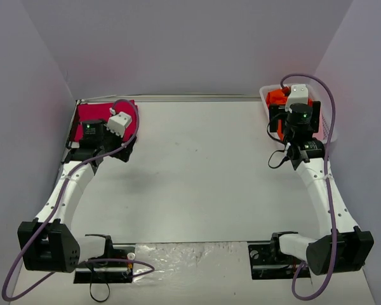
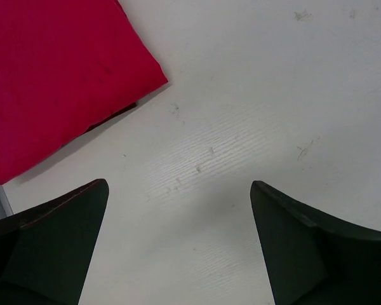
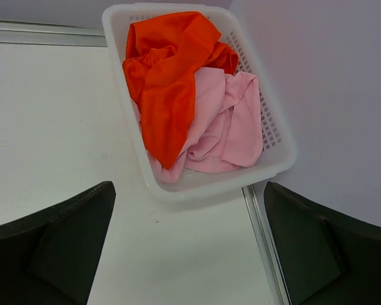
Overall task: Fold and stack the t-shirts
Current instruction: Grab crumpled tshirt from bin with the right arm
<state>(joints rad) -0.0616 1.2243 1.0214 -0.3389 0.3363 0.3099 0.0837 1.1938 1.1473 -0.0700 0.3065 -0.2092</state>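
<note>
The magenta-red t-shirt (image 2: 57,76) lies folded and flat at the 10 o'clock corner of the table (image 1: 197,171), well apart from the other garments. The left gripper (image 2: 179,190) is positioned above bare tabletop just beside this shirt. Its jaws are spread wide and contain nothing. In the left wrist view the shirt's nearest corner sits at 11 o'clock from the gap between the fingers, with no contact. The white lattice basket (image 3: 276,136) stands at the 2 o'clock corner of the table, close against the right wall. It contains the orange t-shirt (image 3: 168,76) and the pale pink t-shirt (image 3: 225,121), both crumpled and unfolded. The orange shirt lies on top of the pink one and occupies the basket's left and far portions. The pink shirt fills the right and near portions. The right gripper (image 3: 189,190) is positioned above the near end of the basket. Its jaws are spread apart and empty, touching neither cloth nor basket.
</note>
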